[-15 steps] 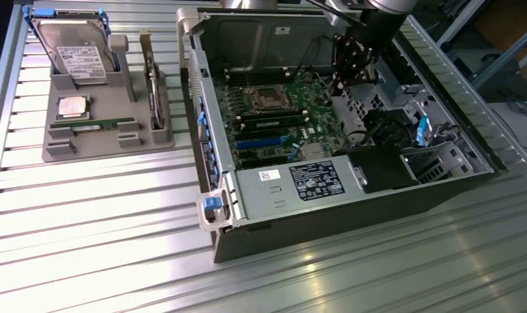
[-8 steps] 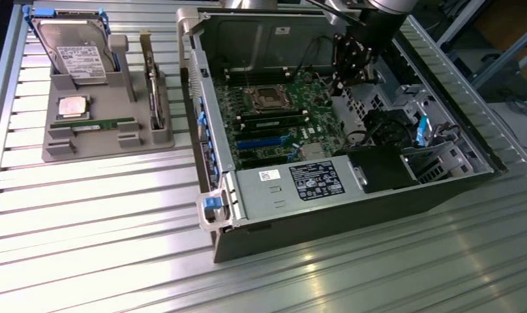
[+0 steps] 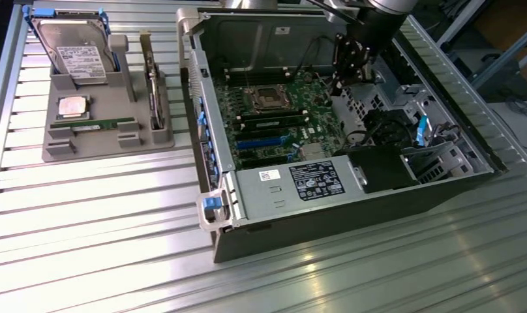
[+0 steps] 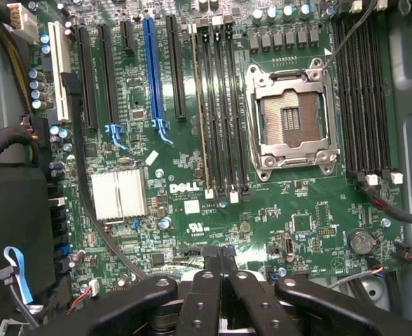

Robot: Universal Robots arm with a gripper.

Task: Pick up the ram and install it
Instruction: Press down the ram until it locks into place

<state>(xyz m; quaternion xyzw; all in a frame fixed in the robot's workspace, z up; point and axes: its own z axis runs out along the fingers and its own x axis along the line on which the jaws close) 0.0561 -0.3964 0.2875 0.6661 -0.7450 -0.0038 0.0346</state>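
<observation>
Atop ribbed metal table [image 3: 89, 215]: open computer case [image 3: 333, 215].

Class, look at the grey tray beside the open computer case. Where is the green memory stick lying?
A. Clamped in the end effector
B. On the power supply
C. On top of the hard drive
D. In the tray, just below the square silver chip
D: the memory stick lies flat in the tray, just below the silver chip.
</observation>
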